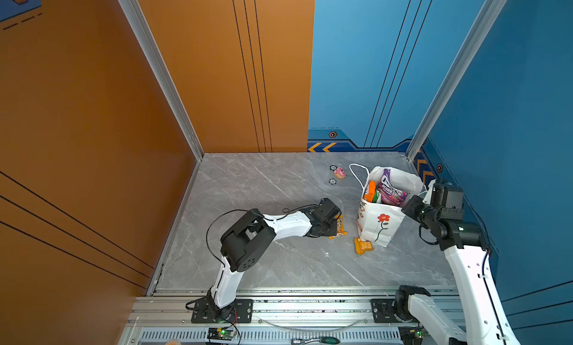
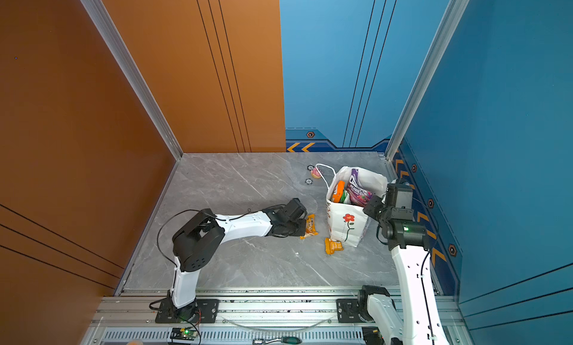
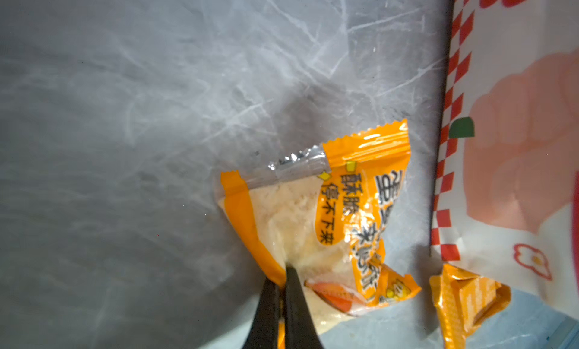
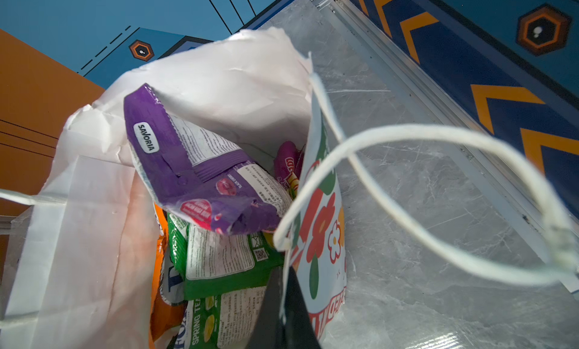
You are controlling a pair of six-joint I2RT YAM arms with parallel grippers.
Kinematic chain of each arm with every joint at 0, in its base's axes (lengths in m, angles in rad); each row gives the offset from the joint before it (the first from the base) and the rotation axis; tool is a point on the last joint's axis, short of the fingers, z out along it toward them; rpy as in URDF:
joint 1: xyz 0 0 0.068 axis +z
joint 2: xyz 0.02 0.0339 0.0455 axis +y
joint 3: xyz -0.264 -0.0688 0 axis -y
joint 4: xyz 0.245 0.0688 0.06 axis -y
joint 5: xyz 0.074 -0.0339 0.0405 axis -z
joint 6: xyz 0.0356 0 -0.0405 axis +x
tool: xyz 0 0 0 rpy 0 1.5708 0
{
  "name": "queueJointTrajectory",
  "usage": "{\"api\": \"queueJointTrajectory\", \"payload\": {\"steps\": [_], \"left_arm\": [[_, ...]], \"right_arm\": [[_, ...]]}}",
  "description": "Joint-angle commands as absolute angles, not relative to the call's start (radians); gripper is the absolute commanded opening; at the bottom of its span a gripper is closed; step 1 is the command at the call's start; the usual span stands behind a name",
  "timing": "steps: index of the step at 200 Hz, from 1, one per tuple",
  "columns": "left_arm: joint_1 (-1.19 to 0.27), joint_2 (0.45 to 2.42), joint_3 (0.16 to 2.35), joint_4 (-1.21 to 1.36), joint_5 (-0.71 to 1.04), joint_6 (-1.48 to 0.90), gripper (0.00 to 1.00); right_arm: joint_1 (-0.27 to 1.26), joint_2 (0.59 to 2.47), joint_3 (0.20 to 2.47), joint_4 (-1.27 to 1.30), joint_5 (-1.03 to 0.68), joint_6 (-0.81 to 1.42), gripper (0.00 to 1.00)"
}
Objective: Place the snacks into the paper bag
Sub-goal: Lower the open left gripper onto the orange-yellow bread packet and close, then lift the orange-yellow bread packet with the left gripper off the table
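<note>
In both top views the left gripper (image 1: 332, 230) is reaching low over the grey surface (image 1: 263, 179). It is pinching an orange packet (image 1: 340, 225) just left of the paper bag (image 1: 379, 225). The bag is standing at the right of the surface, and a purple packet (image 1: 391, 188) is sticking up out of it. The right gripper (image 1: 408, 206) is holding on at the bag's right rim. A second orange packet (image 1: 362, 246) is lying by the bag's near corner. A pink toy (image 1: 340, 172) is sitting farther back, and it is not a snack.

The left wrist view is showing what the top views are hiding. The left gripper (image 3: 282, 277) is squeezing tight on only the thin edge of the orange packet (image 3: 313, 212). I cannot tell if the packet is off the surface. With such a small pinch, I think the lift should go slowly. It should go up above the bag's rim, then right, and let go over the mouth.

The right wrist view is looking closely inside the paper bag (image 4: 219, 81). The right gripper (image 4: 283, 273) is clamping the bag's paper wall and holding the mouth open. The purple packet (image 4: 194, 162) is lying over a green packet (image 4: 219, 259), so the bag is looking quite full. The cord handle (image 4: 438, 134) is looping out beside the mouth and could catch the packet.
</note>
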State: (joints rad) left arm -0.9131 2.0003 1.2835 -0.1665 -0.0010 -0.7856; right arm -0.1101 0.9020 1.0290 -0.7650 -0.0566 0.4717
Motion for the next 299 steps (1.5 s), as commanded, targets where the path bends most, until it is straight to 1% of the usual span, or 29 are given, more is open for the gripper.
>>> {"api": "queueJointTrajectory", "payload": {"steps": [1, 48, 77, 113, 147, 198, 233, 261, 299], "left_arm": [[-0.898, 1.937, 1.206, -0.081, -0.061, -0.798, 0.00], [-0.876, 1.779, 1.000, 0.087, -0.106, -0.817, 0.00], [-0.864, 1.669, 0.897, 0.146, -0.159, -0.813, 0.00], [-0.844, 1.539, 0.824, 0.174, -0.220, -0.779, 0.00], [-0.820, 1.450, 0.798, 0.173, -0.247, -0.750, 0.00], [-0.786, 1.348, 0.828, 0.121, -0.255, -0.710, 0.00], [-0.776, 1.300, 0.912, 0.068, -0.256, -0.646, 0.00], [-0.784, 1.296, 0.995, 0.041, -0.242, -0.593, 0.00], [-0.828, 1.338, 1.130, 0.011, -0.238, -0.522, 0.00]], "right_arm": [[-0.101, 0.900, 1.015, -0.759, -0.060, 0.469, 0.00], [-0.098, 0.896, 1.022, -0.770, -0.037, 0.459, 0.00], [-0.095, 0.900, 1.023, -0.771, -0.044, 0.460, 0.00], [-0.091, 0.901, 1.025, -0.770, -0.044, 0.462, 0.00], [-0.089, 0.900, 1.023, -0.769, -0.044, 0.461, 0.00], [-0.087, 0.900, 1.029, -0.770, -0.044, 0.460, 0.00], [-0.083, 0.907, 1.037, -0.779, -0.042, 0.460, 0.00], [-0.076, 0.905, 1.037, -0.776, -0.042, 0.469, 0.00], [-0.071, 0.909, 1.048, -0.779, -0.037, 0.466, 0.00]]}}
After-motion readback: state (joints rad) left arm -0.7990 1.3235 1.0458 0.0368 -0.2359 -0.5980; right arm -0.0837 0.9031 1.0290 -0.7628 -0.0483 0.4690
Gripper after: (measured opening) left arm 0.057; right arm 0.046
